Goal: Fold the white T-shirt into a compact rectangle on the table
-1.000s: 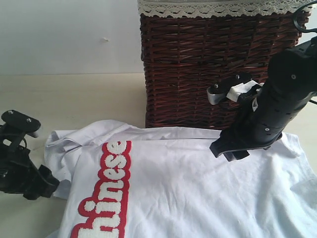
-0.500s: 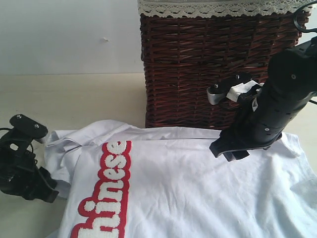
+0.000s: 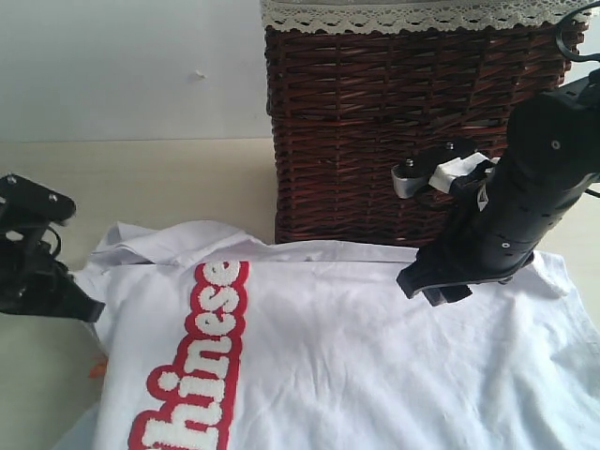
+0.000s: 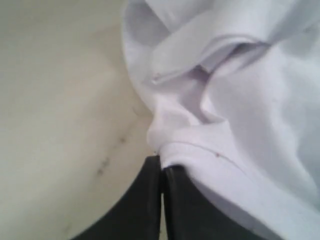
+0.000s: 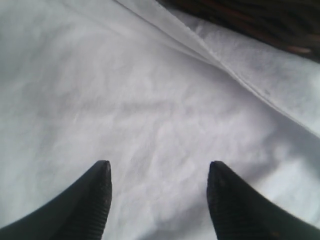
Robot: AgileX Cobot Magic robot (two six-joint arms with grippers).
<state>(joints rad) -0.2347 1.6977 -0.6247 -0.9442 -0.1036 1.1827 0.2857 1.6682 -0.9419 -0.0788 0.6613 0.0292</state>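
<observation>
The white T-shirt point(image 3: 356, 347) lies spread on the table point(image 3: 159, 183), its red band of white letters point(image 3: 202, 356) running down the left part. At the shirt's left edge my left gripper point(image 3: 86, 309) is shut, pinching a fold of the white fabric point(image 4: 190, 150) between its black tips point(image 4: 162, 167). A small orange tag point(image 3: 97, 369) shows just below it. My right gripper point(image 3: 433, 287) hovers open over the shirt's upper right part, close to the basket, and only white cloth point(image 5: 150, 100) lies beneath its spread fingers point(image 5: 159, 172).
A dark brown wicker basket point(image 3: 375, 122) with a lace-edged liner point(image 3: 394, 14) stands right behind the shirt; its base shows in the right wrist view point(image 5: 260, 20). Cream table with faint scuffs point(image 4: 60, 100) stretches left of the shirt. A white wall point(image 3: 122, 66) is behind.
The left gripper closed on the shirt's left edge and shifted it slightly. The bunched sleeve has flattened out and the orange tag has come into sight. The right arm has not moved.
</observation>
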